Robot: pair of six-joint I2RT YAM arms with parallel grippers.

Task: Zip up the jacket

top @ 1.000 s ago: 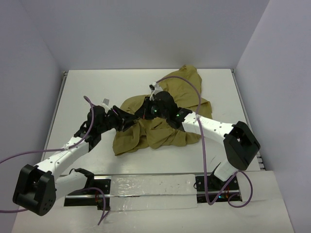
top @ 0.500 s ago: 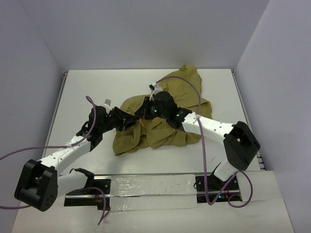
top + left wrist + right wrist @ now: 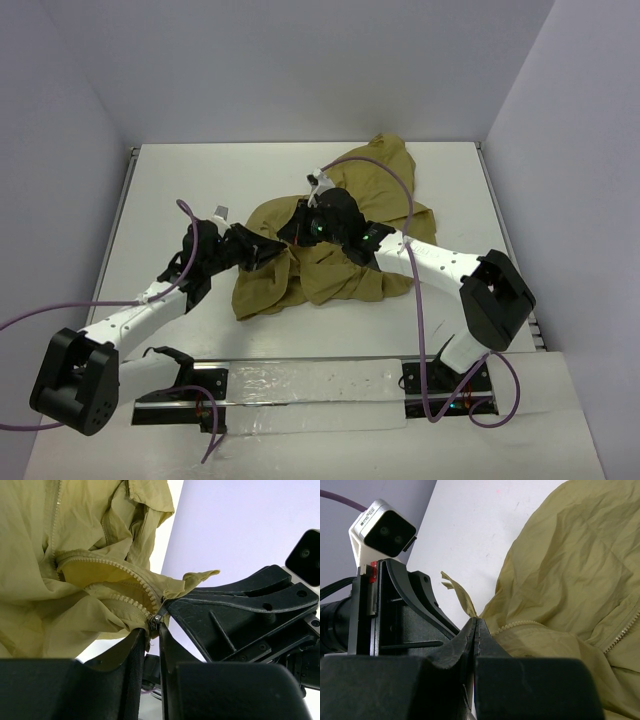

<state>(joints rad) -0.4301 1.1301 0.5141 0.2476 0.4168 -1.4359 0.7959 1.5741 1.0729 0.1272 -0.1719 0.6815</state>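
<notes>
Your jacket lies crumpled, long axis near-left to far-right.
Right gripper pinches its edge; left gripper narrow about the zipper slider, hold unclear.

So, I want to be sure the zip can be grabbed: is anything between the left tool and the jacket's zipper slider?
Nothing visible. The zipper slider of the jacket sits at the tips of the left tool. The right tool, shut on the jacket edge beside it, is off to one side.

Olive-tan jacket, thin cloth, heavily creased, heaped on the table right of centre, one part trailing toward the far edge. Unzipped: pale zipper teeth gape apart above the metal slider.
</notes>
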